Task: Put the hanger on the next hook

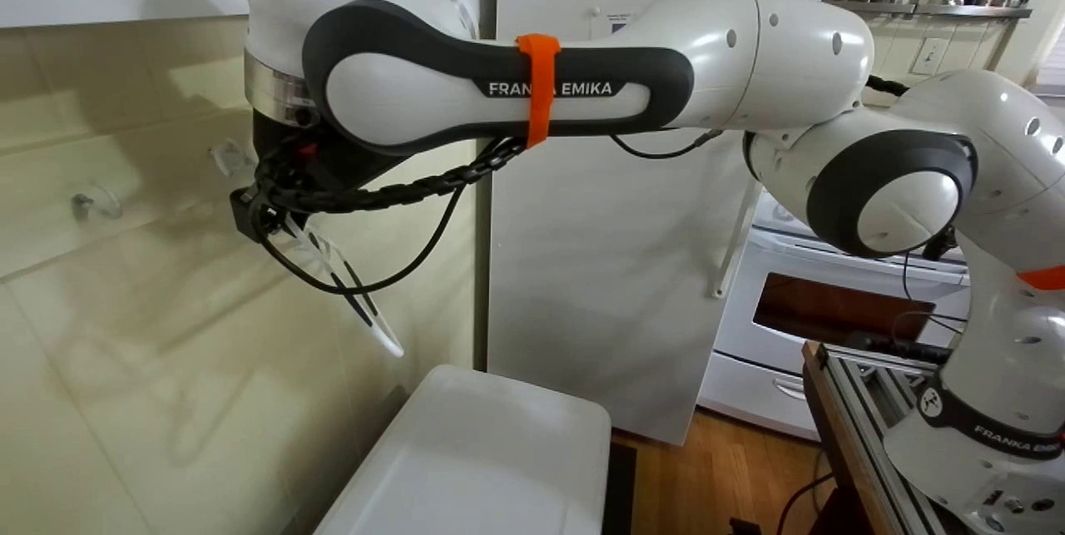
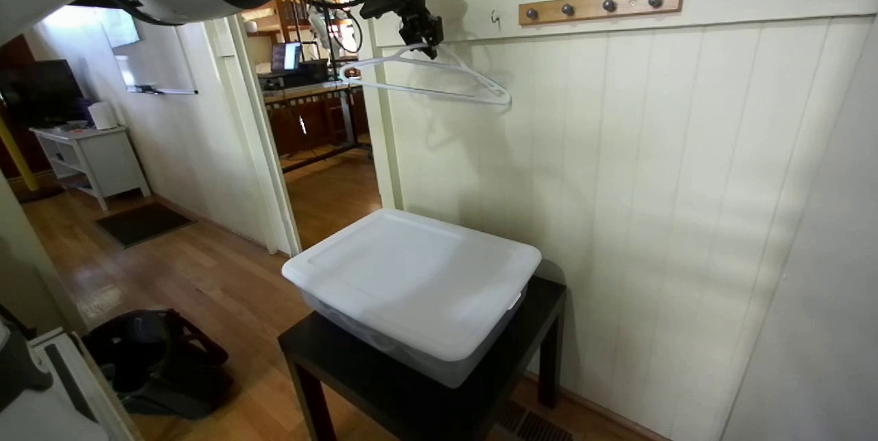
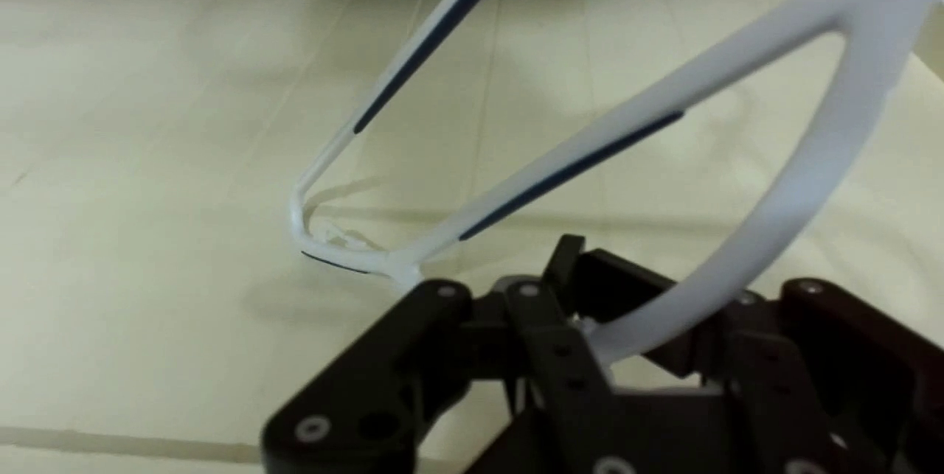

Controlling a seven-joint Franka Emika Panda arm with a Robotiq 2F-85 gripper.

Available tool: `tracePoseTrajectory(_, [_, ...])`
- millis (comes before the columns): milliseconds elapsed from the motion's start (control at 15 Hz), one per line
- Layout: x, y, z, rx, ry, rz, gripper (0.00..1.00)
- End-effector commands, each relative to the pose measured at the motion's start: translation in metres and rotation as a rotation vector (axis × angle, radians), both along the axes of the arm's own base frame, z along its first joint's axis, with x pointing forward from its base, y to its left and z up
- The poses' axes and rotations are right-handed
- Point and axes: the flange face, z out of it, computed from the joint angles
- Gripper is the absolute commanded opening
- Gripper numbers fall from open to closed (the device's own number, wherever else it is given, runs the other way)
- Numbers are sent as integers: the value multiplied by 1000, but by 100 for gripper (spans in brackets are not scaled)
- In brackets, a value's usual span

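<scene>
Your hand (image 2: 429,48) is clamped on the upper part of the hanger (image 2: 439,92); in an exterior view both are left of the rack (image 2: 588,7). A hook (image 2: 494,16) is on the wall (image 2: 651,153) just beside the rack's left end, apart from the hanger. Well below the rack, the lidded bin (image 2: 411,269) rests on the black surface (image 2: 357,367).

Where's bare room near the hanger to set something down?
Bare: the white lid on the storage bin, edge to edge; also a strip of black side table between bin and the edge away from the panelled wall. Crowded: up by that wall, where the gripper holds the hanger.
</scene>
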Motion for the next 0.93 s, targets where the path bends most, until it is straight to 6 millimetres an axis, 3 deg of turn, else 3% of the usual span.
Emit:
tracePoseTrajectory(0, [-5, 3, 5, 0, 27, -22, 36])
tracePoseTrajectory(533, [-16, 15, 8, 21, 60, -137, 95])
tracePoseTrajectory(600, [-16, 16, 9, 26, 50, -152, 100])
tracePoseTrajectory(867, [-16, 28, 13, 58, 0, -197, 100])
